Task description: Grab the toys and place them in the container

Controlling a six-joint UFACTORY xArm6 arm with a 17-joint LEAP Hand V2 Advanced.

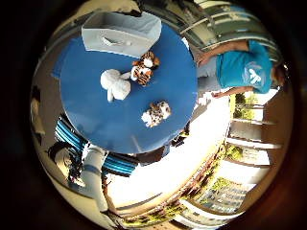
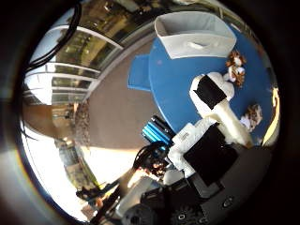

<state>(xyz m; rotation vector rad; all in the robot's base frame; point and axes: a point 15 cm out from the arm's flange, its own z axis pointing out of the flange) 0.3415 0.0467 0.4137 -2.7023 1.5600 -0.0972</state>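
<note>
On the blue table [image 1: 96,110], three plush toys [image 1: 115,84] beside one grey container [image 1: 120,32]; hand [image 2: 211,122] above, fingers straight, empty

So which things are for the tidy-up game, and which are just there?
For the job:
white toy
tiger toy
spotted toy
grey container
hand

Just there:
blue table
blue chair beside the table
</note>
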